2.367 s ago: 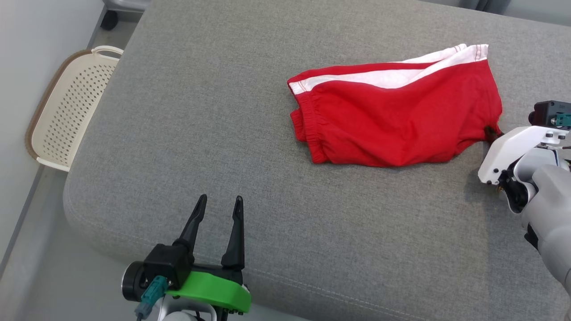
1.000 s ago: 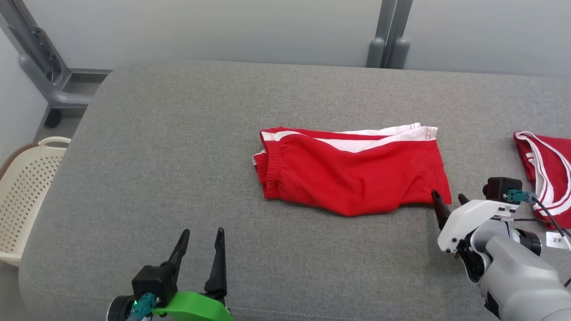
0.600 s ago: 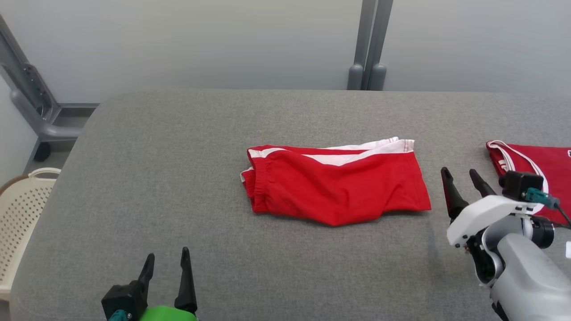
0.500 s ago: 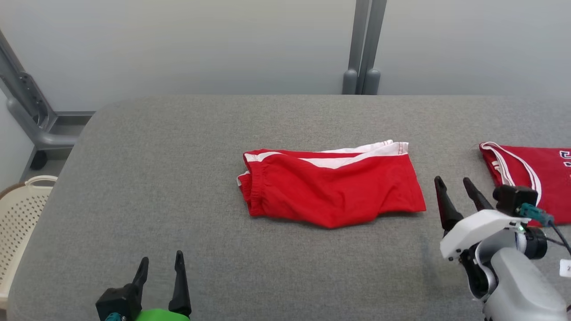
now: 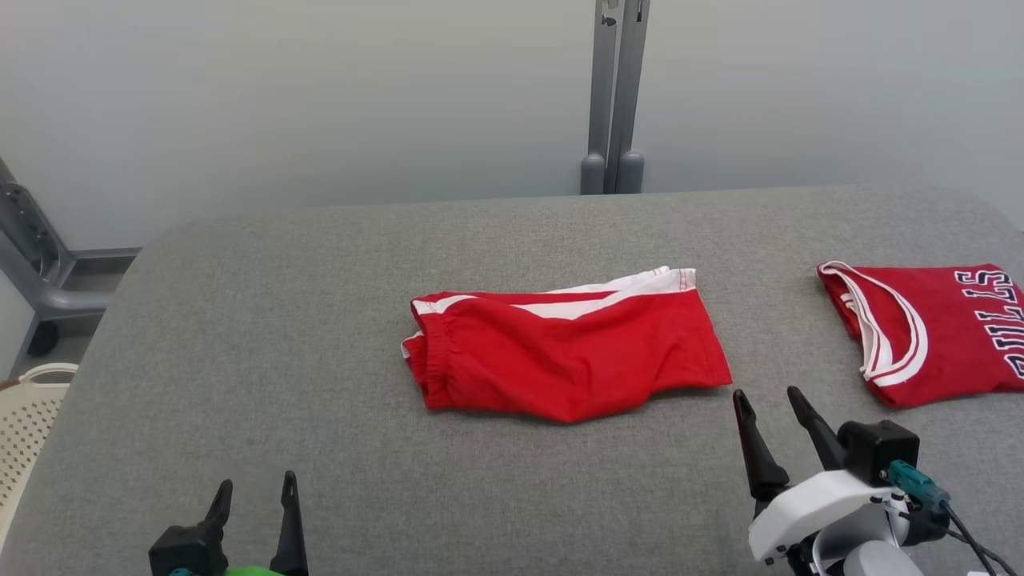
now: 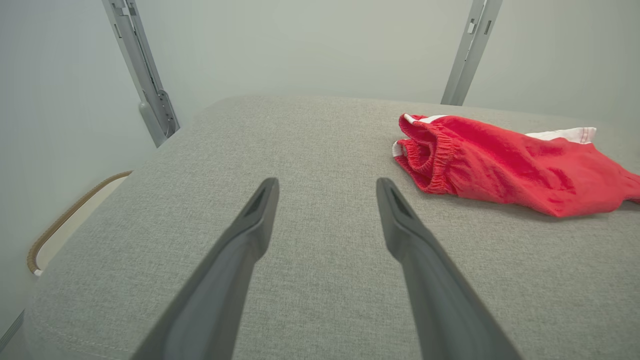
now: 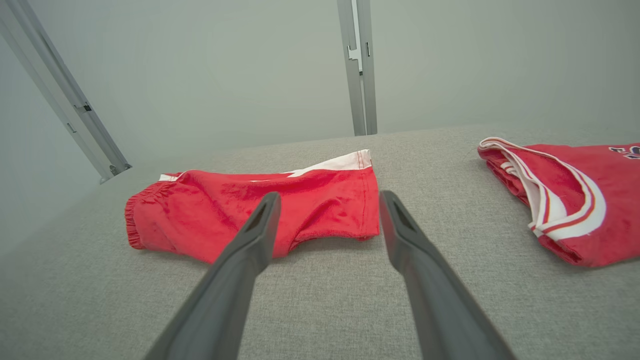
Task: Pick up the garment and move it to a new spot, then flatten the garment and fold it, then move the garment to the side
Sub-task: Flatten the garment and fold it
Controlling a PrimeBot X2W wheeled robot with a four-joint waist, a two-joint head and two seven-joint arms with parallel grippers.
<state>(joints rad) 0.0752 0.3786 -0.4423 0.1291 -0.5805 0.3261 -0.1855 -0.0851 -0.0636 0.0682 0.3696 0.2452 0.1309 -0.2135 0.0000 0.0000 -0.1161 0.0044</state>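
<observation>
The folded red shorts (image 5: 560,352) lie free on the grey cushion (image 5: 304,320), so the right gripper (image 5: 765,392) just beside them and the left gripper (image 5: 257,480) farther off both gape wide, empty.

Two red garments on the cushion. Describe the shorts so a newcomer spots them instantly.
Start at the big grey cushion before the pale wall. Near its middle, below the upright grey post, lies a pair of red shorts. Unlike the red jersey to their right, with dark lettering, they have a gathered waistband at the left end and a white stripe along the far edge.
</observation>
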